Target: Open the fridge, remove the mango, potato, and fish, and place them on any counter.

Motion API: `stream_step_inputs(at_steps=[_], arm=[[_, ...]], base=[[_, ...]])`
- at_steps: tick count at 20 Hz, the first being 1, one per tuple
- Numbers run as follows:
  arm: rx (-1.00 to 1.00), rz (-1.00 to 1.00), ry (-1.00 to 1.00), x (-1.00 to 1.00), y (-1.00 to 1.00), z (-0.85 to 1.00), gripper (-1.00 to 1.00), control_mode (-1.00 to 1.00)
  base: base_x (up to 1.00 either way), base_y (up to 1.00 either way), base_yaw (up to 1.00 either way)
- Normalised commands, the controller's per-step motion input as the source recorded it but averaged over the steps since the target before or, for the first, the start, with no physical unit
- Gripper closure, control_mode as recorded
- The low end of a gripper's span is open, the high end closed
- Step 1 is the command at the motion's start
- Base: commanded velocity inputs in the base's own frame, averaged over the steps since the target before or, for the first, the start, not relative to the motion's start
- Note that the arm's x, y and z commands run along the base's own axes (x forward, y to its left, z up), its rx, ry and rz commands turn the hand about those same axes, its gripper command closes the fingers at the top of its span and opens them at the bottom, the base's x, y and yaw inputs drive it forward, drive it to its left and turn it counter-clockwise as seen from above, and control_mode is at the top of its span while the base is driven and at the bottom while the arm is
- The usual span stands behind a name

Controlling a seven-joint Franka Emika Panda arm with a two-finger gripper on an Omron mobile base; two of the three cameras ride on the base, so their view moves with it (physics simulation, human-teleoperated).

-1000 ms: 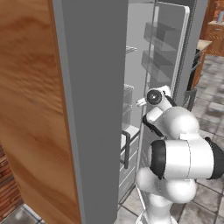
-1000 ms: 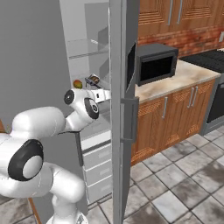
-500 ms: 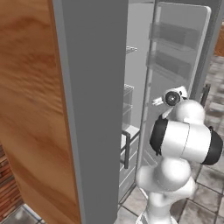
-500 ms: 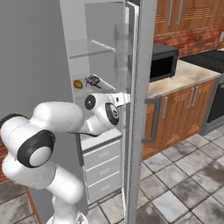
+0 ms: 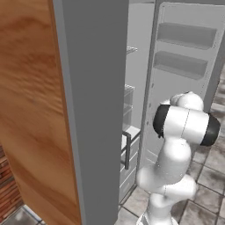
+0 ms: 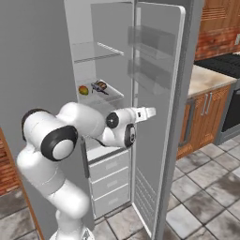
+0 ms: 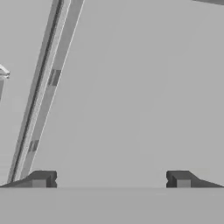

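Jaws stand spread to their full width with nothing between them; in the hand view the two dark tips face a plain grey panel, judged to be the inner face of the fridge door.

Change noted: over the last second the right-hand door has swung from partly ajar to wide open, and the forearm has travelled with it, moving from inside the opening out toward the door's inner side. The base views have not shifted, so none of the apparent movement is the camera's own. In my judgement the opening step is effectively done and the shelves are now reachable.

Contents: on the middle shelf, in the right base view, the mango lies at the left, with a dark slim item just beside it to the right, taken to be the fish. A brownish lump behind the fish may be the potato; too small to confirm. All remain inside the fridge, none yet on a table.

Arm pose: shoulder and elbow are folded low before the drawers; the forearm extends level to the right, wrist pointing at the open door, well apart from the shelf.
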Motion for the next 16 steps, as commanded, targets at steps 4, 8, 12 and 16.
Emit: stream_step_inputs(at_steps=[4,8,12,16], arm=[[0.04,0.05,0.0,-1.0,1.0,0.17,-1.0,-1.0],[0.11,0.03,-0.12,-0.83,0.97,0.92,-1.0,-1.0],[0.1,0.0,-0.19,-0.54,0.75,1.0,-1.0,-1.0],[0.09,0.0,-0.07,-0.42,0.62,1.0,-1.0,-1.0]], base=[[0.0,0.0,0.0],[0.0,0.0,0.0],[0.0,0.0,0.0],[0.0,0.0,0.0]])
